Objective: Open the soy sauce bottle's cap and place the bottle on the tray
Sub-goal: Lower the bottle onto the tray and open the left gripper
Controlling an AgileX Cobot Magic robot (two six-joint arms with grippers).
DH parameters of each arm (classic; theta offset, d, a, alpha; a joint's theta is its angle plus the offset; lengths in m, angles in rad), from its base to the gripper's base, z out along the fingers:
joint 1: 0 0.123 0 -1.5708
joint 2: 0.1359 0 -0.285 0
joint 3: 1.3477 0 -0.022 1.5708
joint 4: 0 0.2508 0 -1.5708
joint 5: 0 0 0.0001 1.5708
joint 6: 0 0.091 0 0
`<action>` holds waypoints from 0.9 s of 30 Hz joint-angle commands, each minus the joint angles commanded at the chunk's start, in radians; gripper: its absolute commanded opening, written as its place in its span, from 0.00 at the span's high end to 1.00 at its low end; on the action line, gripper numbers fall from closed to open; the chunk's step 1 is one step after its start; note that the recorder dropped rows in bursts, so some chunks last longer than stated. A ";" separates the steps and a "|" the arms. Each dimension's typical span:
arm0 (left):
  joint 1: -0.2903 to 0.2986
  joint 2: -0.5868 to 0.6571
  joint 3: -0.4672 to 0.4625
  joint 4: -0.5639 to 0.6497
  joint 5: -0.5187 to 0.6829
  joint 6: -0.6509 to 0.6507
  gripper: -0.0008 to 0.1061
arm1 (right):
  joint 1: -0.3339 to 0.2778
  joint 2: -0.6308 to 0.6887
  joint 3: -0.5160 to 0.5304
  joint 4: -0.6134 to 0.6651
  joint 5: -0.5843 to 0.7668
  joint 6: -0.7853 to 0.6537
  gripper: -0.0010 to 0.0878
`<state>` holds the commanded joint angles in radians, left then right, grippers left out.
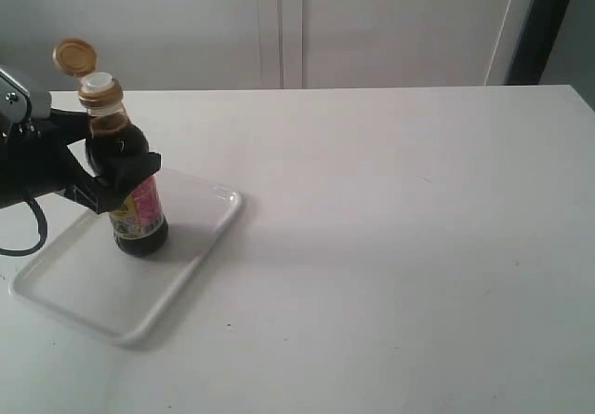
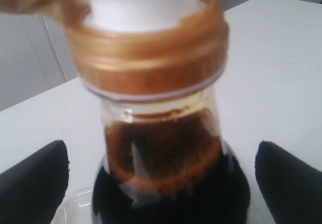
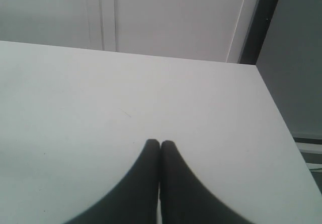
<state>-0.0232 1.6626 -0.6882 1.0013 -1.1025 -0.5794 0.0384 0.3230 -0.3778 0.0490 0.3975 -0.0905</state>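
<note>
While its orange-brown cap (image 1: 74, 56) stands flipped back on its hinge, the soy sauce bottle (image 1: 139, 217) stands upright on the white tray (image 1: 84, 295) at the left of the table (image 1: 400, 228). A white pour spout (image 1: 99, 85) shows bare above the orange-brown collar (image 2: 151, 53). Dark brown-black liquid fills the round glass body up to the narrow neck, where it looks amber. The label is pink and yellow; its writing is too small to read.

My left gripper (image 1: 125, 167) brackets the bottle at the shoulder. In the wrist view my black fingers (image 2: 35, 178) stand wide on either side with a gap to the glass, but I cannot tell whether they press it lower down. My right gripper (image 3: 160, 146) is clenched on nothing, fingers together over bare table.
</note>
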 joint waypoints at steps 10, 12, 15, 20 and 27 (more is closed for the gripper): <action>0.001 -0.089 0.000 0.037 0.108 -0.064 0.01 | 0.000 0.000 0.000 0.000 0.000 0.000 0.99; 0.001 -0.115 0.000 0.076 0.165 -0.109 0.01 | 0.000 0.000 0.000 0.000 0.000 0.000 0.99; 0.001 -0.150 0.000 0.153 0.177 -0.146 0.01 | 0.000 0.000 0.000 0.000 0.000 0.000 0.99; 0.001 -0.200 0.000 0.207 0.238 -0.208 0.01 | 0.000 0.000 0.000 0.000 0.000 0.000 0.99; 0.001 -0.277 0.000 0.380 0.293 -0.385 0.01 | 0.000 0.000 0.000 0.003 0.000 0.008 0.99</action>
<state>-0.0227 1.3861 -0.6882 1.3815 -0.8091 -0.9647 0.0384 0.3230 -0.3778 0.0515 0.3973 -0.0825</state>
